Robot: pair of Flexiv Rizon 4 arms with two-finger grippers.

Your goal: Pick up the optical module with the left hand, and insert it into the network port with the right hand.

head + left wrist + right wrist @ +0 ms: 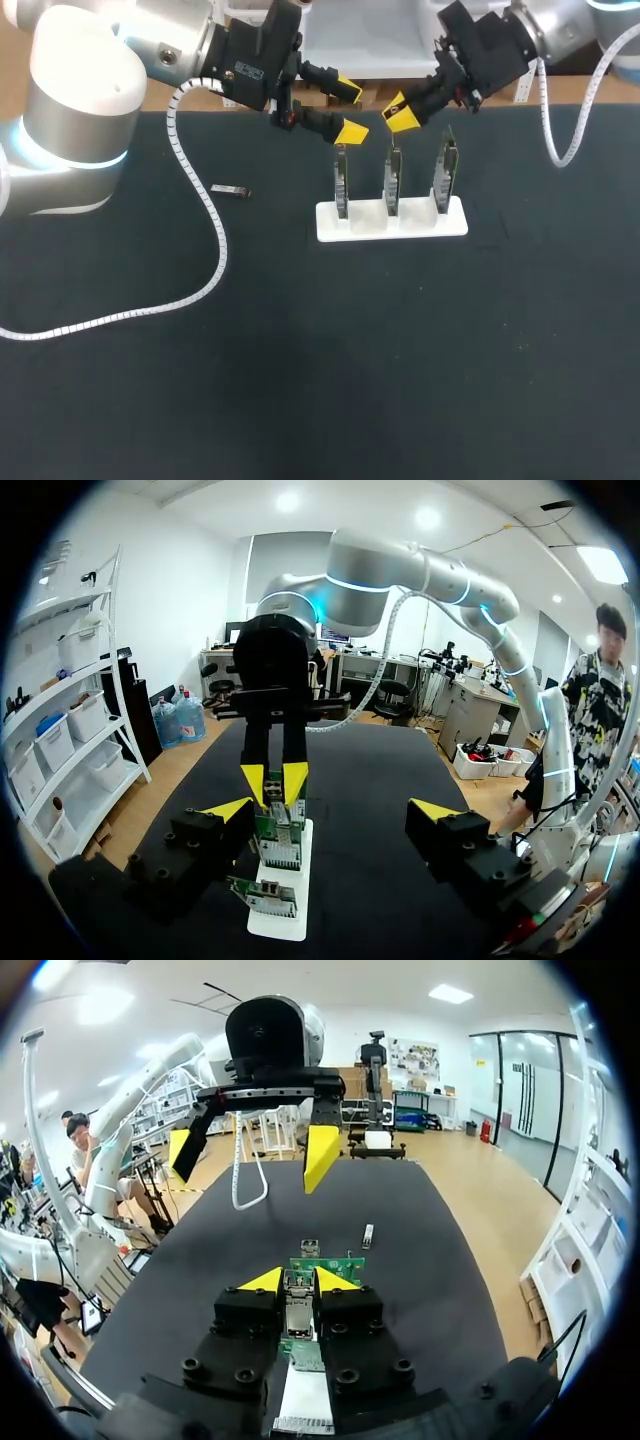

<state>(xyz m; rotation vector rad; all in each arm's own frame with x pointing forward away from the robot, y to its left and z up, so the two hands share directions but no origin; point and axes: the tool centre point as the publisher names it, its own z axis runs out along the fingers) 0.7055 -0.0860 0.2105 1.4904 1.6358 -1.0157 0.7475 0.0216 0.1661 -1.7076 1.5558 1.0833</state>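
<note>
One optical module (298, 1318) seems pinched between the right gripper's (300, 1282) narrow fingers, just above the middle circuit board (393, 180) in the white stand (455, 222). Keep it square and press down gently. The left gripper (350, 110) hangs alongside, wide and empty.

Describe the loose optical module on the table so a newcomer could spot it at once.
On the black table, find the white holder carrying three upright boards. To its left, well apart, lies a small silvery loose module. It alone lies flat on the bare surface, not standing in the holder.
</note>
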